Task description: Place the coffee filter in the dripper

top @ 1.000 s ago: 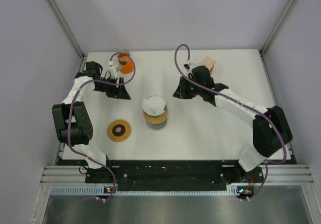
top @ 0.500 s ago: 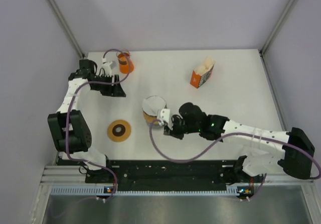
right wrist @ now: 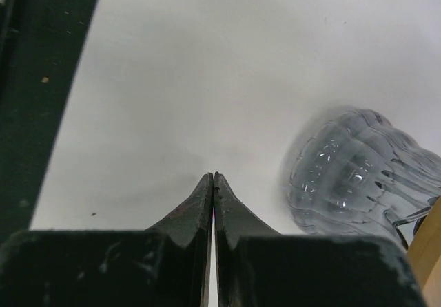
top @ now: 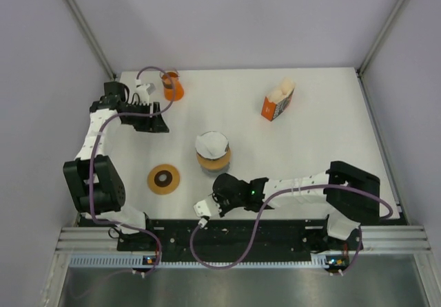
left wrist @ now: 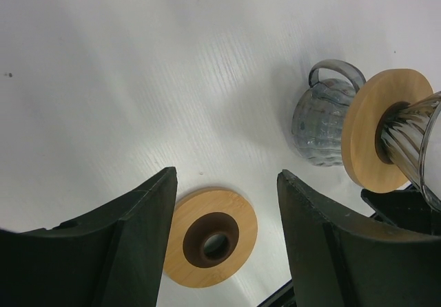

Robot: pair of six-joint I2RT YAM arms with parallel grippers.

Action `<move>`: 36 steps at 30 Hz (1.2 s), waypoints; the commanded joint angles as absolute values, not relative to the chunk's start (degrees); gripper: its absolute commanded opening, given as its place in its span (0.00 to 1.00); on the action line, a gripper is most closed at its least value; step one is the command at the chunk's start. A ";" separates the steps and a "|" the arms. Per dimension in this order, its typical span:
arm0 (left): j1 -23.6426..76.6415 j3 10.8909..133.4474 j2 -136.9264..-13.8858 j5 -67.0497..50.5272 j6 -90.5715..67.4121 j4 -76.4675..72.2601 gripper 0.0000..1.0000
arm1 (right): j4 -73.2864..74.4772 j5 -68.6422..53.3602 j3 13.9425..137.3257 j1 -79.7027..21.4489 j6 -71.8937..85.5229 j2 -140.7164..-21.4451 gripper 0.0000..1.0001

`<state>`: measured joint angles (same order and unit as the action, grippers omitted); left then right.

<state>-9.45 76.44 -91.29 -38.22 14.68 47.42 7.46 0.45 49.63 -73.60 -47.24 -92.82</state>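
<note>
**Top external view: filter in the dripper, with a risk of disturbing it**

The coffee filter (top: pixel 211 143), a white cone, sits in the mouth of the dripper (top: pixel 213 160) at the centre of the table (top: pixel 310 142). The dripper rests on a glass server (left wrist: pixel 322 122). The task appears to be essentially complete, although the frame does not show how deep or how evenly the paper is seated.

**Gripper state**
- The right gripper (top: pixel 208 204) lies low in the frame, just below the stack. In the right wrist view its jaws are pressed together with nothing between them.
- The left gripper (left wrist: pixel 226 175) is in the upper left of the top view. Its jaws are spread wide and empty, and they frame a wooden disc (left wrist: pixel 210 238) on the table.

**Hazards**
1. The right arm is folded close to the server, which fills the right side of the right wrist view. A sideways swing of the wrist or elbow could strike the glass and topple the stack.
2. The paper is light and is probably held only by its own fit. A jolt or a brushing cable (top: pixel 227 250) could tilt it or lift it out.
3. The left gripper faces the stack. A forward reach with open jaws could catch the dripper's wooden collar.

The orange carton (top: pixel 277 101) at upper right is well apart and poses no risk.
</note>
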 commanded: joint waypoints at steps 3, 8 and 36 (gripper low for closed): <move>-10.28 76.02 -88.15 -37.97 14.59 47.55 0.66 | 0.53 9.31 54.14 -72.86 -58.09 -99.74 0.00; -10.63 76.73 -88.42 -38.06 14.41 47.90 0.66 | -1.49 10.46 55.90 -70.06 -59.76 -104.50 0.00; -12.39 79.81 -88.59 -35.15 14.24 49.57 0.66 | -8.26 8.79 75.43 -52.03 -65.92 -120.43 0.00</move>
<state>-11.73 77.87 -90.26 -34.94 14.46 49.19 -7.33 10.41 77.28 -51.33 -69.23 -124.27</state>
